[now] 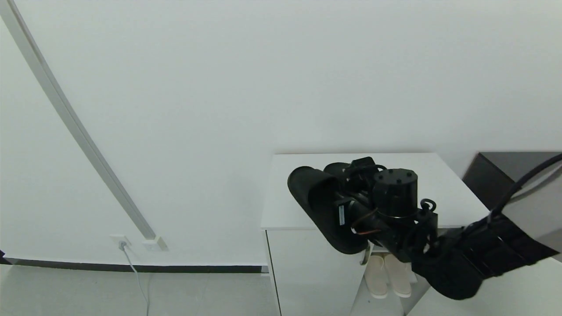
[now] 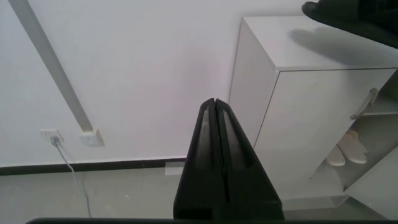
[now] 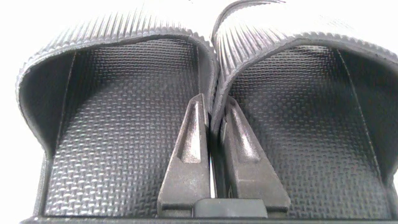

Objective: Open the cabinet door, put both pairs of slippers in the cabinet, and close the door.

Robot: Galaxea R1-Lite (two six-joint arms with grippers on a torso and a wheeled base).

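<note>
A pair of black slippers [image 1: 322,206] hangs in front of the white cabinet's top [image 1: 298,175], held up at its front edge. My right gripper [image 3: 213,134] is shut on them, pinching the two inner walls of the black slippers [image 3: 124,124] together. The same pair shows as black slippers [image 2: 354,15] above the cabinet [image 2: 298,118]. The cabinet's right half stands open, and a pair of white slippers [image 1: 388,276] lies on a shelf inside, also seen as white slippers [image 2: 348,149]. My left gripper [image 2: 214,149] is shut and empty, out to the left of the cabinet.
The cabinet's left door [image 1: 311,272] is closed, with a handle [image 2: 371,102] at its edge. A wall outlet with a cable [image 1: 120,241] and a slanted trunking strip [image 1: 79,131] are on the wall to the left. A dark box [image 1: 505,171] stands to the right.
</note>
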